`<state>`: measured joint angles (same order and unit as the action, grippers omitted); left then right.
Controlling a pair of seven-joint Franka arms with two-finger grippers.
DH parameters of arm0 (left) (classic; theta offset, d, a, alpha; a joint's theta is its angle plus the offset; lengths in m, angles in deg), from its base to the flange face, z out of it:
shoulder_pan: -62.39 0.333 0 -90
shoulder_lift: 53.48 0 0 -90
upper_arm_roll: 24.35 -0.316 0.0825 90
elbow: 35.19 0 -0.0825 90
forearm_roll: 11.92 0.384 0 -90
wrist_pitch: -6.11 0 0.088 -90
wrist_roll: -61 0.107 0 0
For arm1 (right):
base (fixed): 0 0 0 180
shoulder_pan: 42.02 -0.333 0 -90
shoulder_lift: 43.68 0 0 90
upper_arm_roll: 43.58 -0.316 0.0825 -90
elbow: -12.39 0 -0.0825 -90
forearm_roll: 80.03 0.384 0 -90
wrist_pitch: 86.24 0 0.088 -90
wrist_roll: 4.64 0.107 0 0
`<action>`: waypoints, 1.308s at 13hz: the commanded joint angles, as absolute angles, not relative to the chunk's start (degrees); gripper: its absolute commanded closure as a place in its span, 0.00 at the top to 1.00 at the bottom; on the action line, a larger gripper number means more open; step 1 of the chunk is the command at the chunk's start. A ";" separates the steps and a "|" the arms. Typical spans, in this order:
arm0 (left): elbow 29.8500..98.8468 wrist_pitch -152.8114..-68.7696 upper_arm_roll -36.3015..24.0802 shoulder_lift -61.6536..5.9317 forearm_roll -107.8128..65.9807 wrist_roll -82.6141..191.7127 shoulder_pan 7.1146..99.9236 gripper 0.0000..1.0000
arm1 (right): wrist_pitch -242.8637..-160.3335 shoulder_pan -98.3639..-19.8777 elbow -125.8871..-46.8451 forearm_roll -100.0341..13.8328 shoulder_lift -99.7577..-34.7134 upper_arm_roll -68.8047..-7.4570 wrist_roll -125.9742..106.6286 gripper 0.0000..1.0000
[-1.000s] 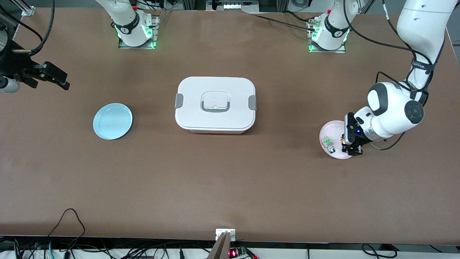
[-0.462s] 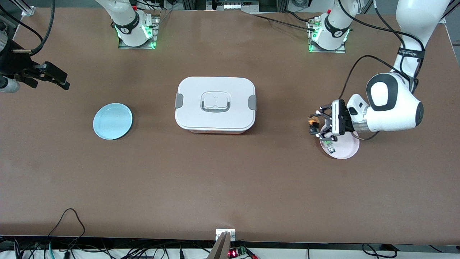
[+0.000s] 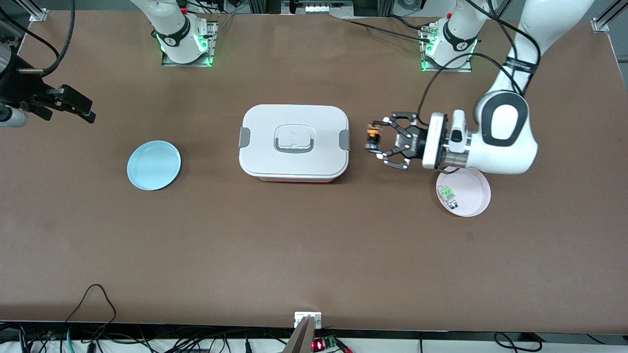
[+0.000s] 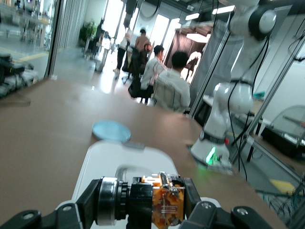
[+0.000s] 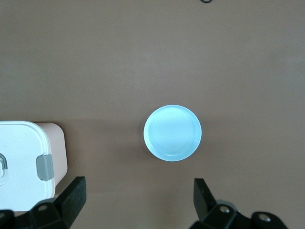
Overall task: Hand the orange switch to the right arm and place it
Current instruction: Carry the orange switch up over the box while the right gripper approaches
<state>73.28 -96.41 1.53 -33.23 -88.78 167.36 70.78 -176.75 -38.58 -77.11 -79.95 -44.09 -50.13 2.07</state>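
Note:
The orange switch (image 3: pixel 374 132) is clamped in my left gripper (image 3: pixel 373 140), which is up in the air and lying level beside the white lidded box's end that faces the left arm. In the left wrist view the switch (image 4: pixel 161 204) sits crosswise between the fingers, with its black body and orange-tan rear showing. My right gripper (image 3: pixel 81 105) waits open and empty over the right arm's end of the table. Its wrist view shows the two fingers spread wide (image 5: pixel 138 198) above the light blue plate.
A white lidded box (image 3: pixel 294 142) stands mid-table and shows in both wrist views (image 4: pixel 95 162) (image 5: pixel 24 157). A light blue plate (image 3: pixel 153 164) (image 5: pixel 172 132) lies toward the right arm's end. A pink plate (image 3: pixel 471 201) under the left arm holds a clear-grey part with a green label (image 3: pixel 447 193).
My left gripper has lifted the orange switch off the pink plate and carried it toward the white box, turning level. The right arm has not moved.

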 commanded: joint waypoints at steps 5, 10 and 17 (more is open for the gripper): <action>66.16 -107.60 5.18 -33.09 -113.95 167.79 59.34 0.00 | -173.70 -38.24 -77.43 -73.84 -44.30 -50.00 1.86 1.00; 63.60 -112.89 5.18 -32.48 -119.33 167.70 55.19 0.00 | -167.21 -37.98 -79.53 -37.06 -47.10 -41.84 1.95 1.00; 60.27 -120.52 5.53 -31.60 -124.85 167.44 49.93 0.00 | -166.75 -39.29 -93.42 -6.76 -47.46 -41.11 -5.08 1.00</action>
